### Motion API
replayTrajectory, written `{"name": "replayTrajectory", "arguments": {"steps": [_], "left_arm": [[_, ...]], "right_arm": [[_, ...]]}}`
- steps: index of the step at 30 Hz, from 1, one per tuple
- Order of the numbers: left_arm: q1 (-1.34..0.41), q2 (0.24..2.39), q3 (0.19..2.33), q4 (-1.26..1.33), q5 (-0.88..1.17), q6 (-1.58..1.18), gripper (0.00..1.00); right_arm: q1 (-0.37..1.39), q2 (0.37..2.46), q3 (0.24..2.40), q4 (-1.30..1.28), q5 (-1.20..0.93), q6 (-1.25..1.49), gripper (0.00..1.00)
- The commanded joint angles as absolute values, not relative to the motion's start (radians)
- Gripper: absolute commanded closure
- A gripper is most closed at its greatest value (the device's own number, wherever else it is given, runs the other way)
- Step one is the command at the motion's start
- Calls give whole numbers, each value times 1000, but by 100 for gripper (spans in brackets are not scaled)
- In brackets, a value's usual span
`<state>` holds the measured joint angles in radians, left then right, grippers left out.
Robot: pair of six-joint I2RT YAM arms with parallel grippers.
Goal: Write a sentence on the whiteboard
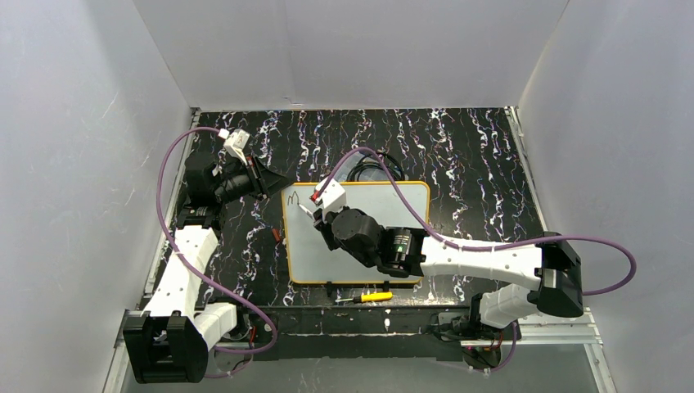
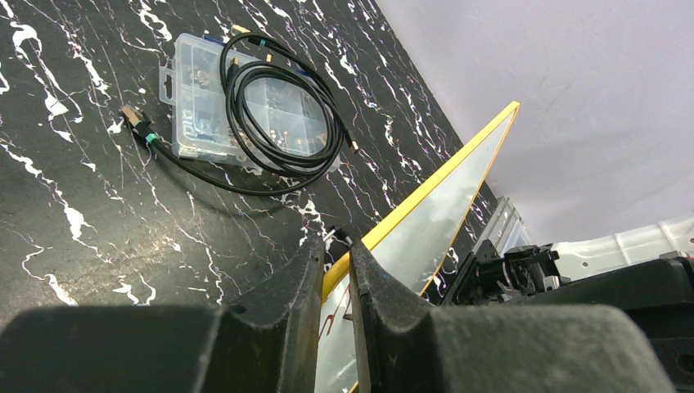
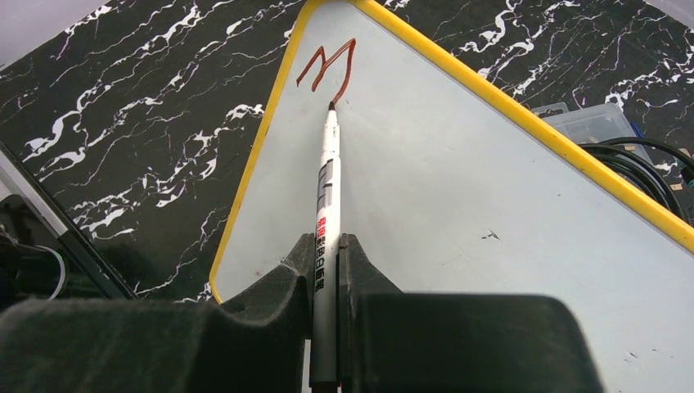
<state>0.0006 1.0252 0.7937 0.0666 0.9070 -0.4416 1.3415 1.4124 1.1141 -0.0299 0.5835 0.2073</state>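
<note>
The whiteboard (image 1: 385, 214) lies flat in the middle of the table, white with a yellow rim. My left gripper (image 1: 278, 185) is shut on its far left corner; in the left wrist view the yellow rim (image 2: 425, 192) runs between the fingers of that gripper (image 2: 335, 250). My right gripper (image 3: 327, 241) is shut on a white marker (image 3: 329, 172), reaching over the board (image 3: 458, 205). The marker's tip touches the end of a short reddish-brown zigzag, the start of the sentence (image 3: 331, 65), near that corner (image 1: 316, 195).
A clear plastic parts box (image 2: 205, 98) with a coiled black cable (image 2: 282, 123) on it sits just beyond the board's far edge. A yellow-handled screwdriver (image 1: 372, 297) lies in front of the board's near edge. A small red piece (image 1: 277, 234) lies left of the board.
</note>
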Motion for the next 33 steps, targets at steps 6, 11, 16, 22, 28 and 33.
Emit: {"name": "replayTrajectory", "arguments": {"steps": [6,11,16,22,28,33], "left_arm": [[-12,1013,795,41,979,-434,84],[-12,1012,795,41,979,-434,84],[-12,1013,795,42,982,-435,84],[-12,1011,795,42,983,-433,84],[-13,1011,795,41,986,-433,84],[-14,1009,795,41,988,-431,84]], "right_arm": [[1368,1321,1053,46,609,171,99],[1368,1321,1048,53,670,177,99],[1368,1321,1045,93,684,168,99],[1368,1349,1071,92,709,151,99],[1368,1376,1088,78,709,154,99],[1368,1386,1097,69,709,152,99]]}}
